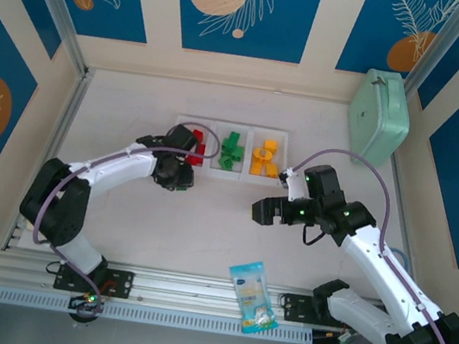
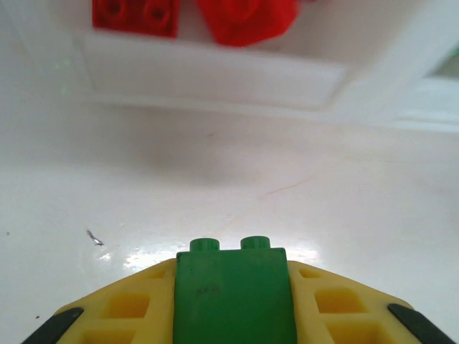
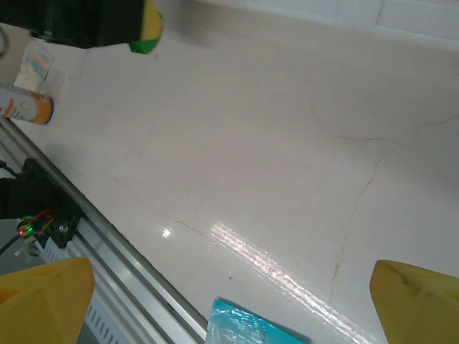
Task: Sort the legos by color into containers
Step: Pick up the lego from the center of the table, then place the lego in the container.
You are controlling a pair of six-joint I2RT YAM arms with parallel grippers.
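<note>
Left wrist: left jaws clenched on green lego (image 2: 234, 294), near red-filled container (image 2: 215, 79); right jaws released.

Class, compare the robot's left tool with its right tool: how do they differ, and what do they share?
The left tool is shut on a green brick; the right tool stands open, holding nothing. The left tool faces the bin with red bricks; the right tool faces bare table. Both have yellow fingers.

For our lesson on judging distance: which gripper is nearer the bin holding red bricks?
Left. The left gripper sits just in front of the red bin, gripping a green brick. The right gripper hangs open farther off, in front of the yellow bin.
</note>
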